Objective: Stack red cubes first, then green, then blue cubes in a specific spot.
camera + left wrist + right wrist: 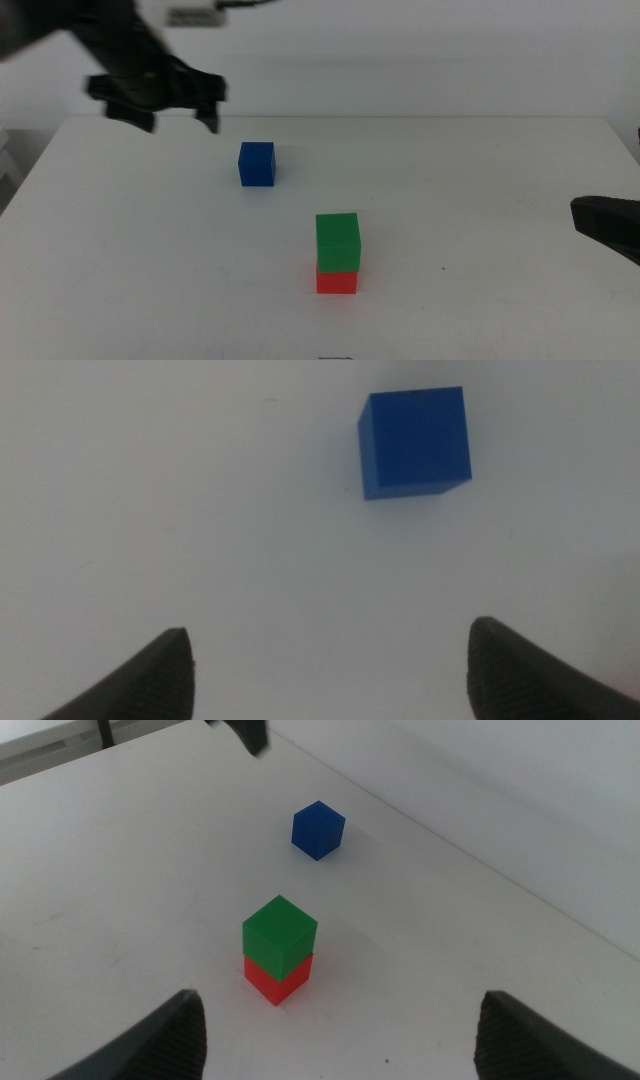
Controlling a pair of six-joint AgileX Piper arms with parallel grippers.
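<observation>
Spanning your view, the white desk (480,200) carries everything. Your left end effector (180,118) hovers wide open and empty just beside the blue cube (256,163); the right end effector (606,225) waits wide open, empty, at the desk's right edge. Green cube (338,242) sits on red cube (336,281).

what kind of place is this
Probably a robot lab test bench: a plain white table, two robot arms, the left gripper and right gripper, and only coloured cubes like the blue cube.

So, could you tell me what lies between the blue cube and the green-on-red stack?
Nothing: in the middle view only bare white table separates the blue cube from the green cube resting on the red cube. The right wrist view agrees.
</observation>
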